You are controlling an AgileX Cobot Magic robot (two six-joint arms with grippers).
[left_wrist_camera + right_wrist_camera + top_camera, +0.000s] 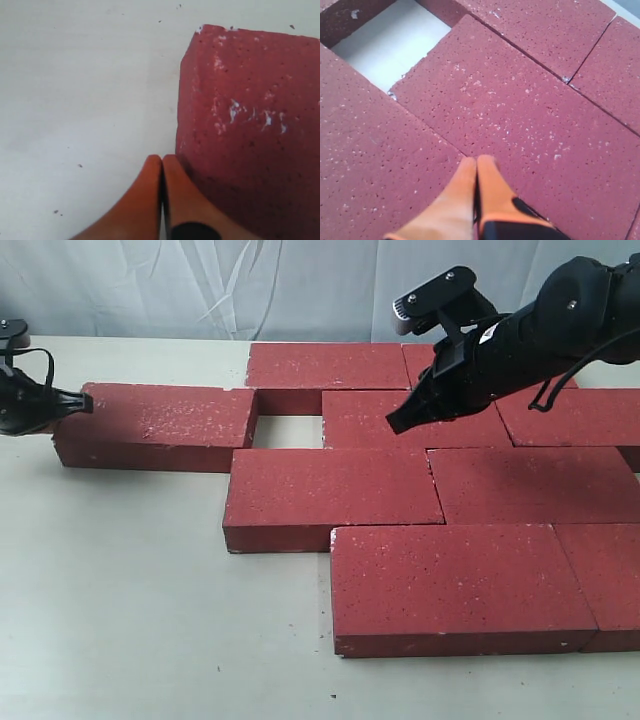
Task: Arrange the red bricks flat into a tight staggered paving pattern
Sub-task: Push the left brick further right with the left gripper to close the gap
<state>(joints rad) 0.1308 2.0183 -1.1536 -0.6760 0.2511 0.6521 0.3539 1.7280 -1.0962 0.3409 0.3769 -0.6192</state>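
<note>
left gripper (pixel 83 404) closed, tips at end of the rough dark red rectangular brick (pixel 160 418) at frame left | right gripper (pixel 397 424) closed, empty | advise: push level, square, sealing bare gap (pixel 288 430)

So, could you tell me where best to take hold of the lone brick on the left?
Likely across its two long sides, from above, over its left half. The brick lies flat on the table, so nothing gets underneath. Its right end meets other bricks, while the left half stands clear. The left gripper, at that end, has its jaws shut and would need to open first.
</note>
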